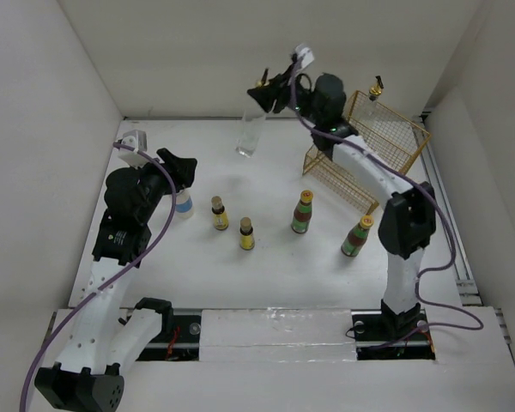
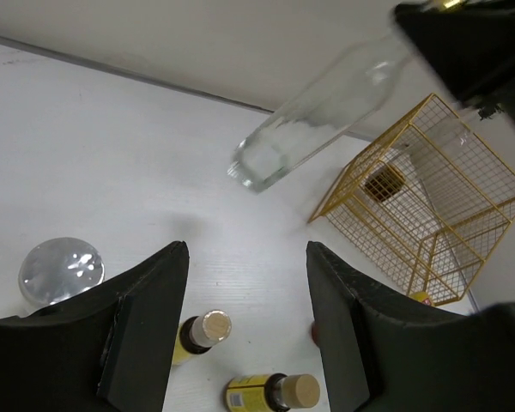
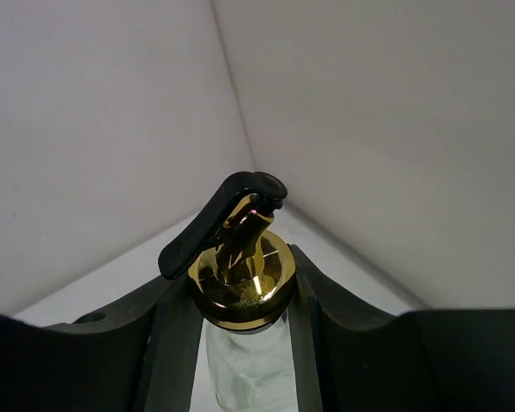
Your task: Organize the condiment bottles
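My right gripper is shut on the neck of a tall clear glass bottle, just under its gold pourer. The bottle hangs tilted above the table's far side. A second glass bottle stands in the gold wire basket. Mid-table stand two small yellow brown-capped bottles and two green-red-labelled bottles. My left gripper is open and holds nothing, hovering above the white blue-banded bottle.
White walls close in the table on the left, back and right. The basket stands upright at the back right, its open face up. Both arm bases sit at the near edge.
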Controlling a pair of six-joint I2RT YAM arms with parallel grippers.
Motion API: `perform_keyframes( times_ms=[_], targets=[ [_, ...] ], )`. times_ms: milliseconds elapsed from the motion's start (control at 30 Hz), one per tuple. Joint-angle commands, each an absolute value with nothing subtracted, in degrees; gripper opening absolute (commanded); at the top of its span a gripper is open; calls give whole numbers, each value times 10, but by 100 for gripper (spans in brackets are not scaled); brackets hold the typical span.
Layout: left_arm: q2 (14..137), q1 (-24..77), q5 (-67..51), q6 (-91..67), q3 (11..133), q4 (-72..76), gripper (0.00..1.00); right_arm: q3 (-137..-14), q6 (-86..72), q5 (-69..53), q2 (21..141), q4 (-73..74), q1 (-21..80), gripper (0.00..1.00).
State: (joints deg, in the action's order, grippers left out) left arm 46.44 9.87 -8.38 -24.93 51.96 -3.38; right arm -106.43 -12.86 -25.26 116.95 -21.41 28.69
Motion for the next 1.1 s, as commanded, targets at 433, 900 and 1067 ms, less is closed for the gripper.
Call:
perform_keyframes(
  times_ms=[433,900,1067],
  targets=[
    [462,97,-113,-257,510,5,53,-1072,-175,-201,883,-158,-25,17],
    [479,97,-119,-257,510,11,53,-1063,-180,-264,896,-113,-156,17],
    [484,97,-119,-257,510,11,53,-1058,-174,-270,923,-113,-162,17]
  ],
)
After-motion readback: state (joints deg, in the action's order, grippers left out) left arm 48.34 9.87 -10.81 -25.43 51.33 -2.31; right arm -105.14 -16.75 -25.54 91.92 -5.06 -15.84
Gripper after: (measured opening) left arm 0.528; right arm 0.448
